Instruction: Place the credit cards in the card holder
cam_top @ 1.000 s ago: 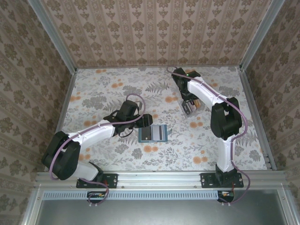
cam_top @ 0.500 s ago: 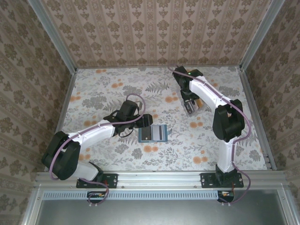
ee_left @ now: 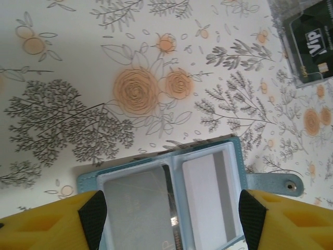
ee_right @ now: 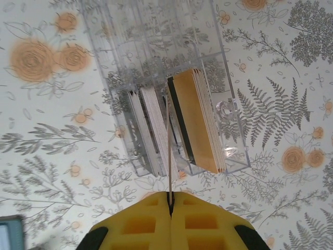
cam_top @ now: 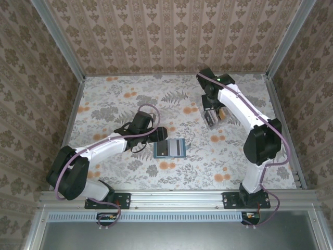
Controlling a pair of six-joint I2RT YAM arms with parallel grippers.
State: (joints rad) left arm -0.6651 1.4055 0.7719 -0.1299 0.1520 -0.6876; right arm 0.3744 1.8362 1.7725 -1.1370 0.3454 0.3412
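Note:
The card holder (ee_left: 208, 192) lies open on the floral table, teal, with a grey card in one pocket and a white card in the other. My left gripper (ee_left: 171, 219) is open, its black pads (ee_left: 93, 216) standing on either side of the holder. In the top view the card holder (cam_top: 170, 148) sits just right of the left gripper (cam_top: 162, 134). My right gripper (ee_right: 170, 198) is shut on one thin card (ee_right: 169, 151), seen edge-on above a clear box. The credit cards stand in that box as a white stack (ee_right: 153, 125) and a tan-yellow stack (ee_right: 200, 120).
The clear acrylic box (cam_top: 213, 117) stands at the back right of the table under the right gripper (cam_top: 210, 111). In the left wrist view a dark card (ee_left: 307, 44) shows through the box. Patterned walls enclose the table on three sides.
The right gripper's jaws have closed onto a thin card over the box, and the right arm's elbow has swung to the right. The left arm and the holder have not moved.

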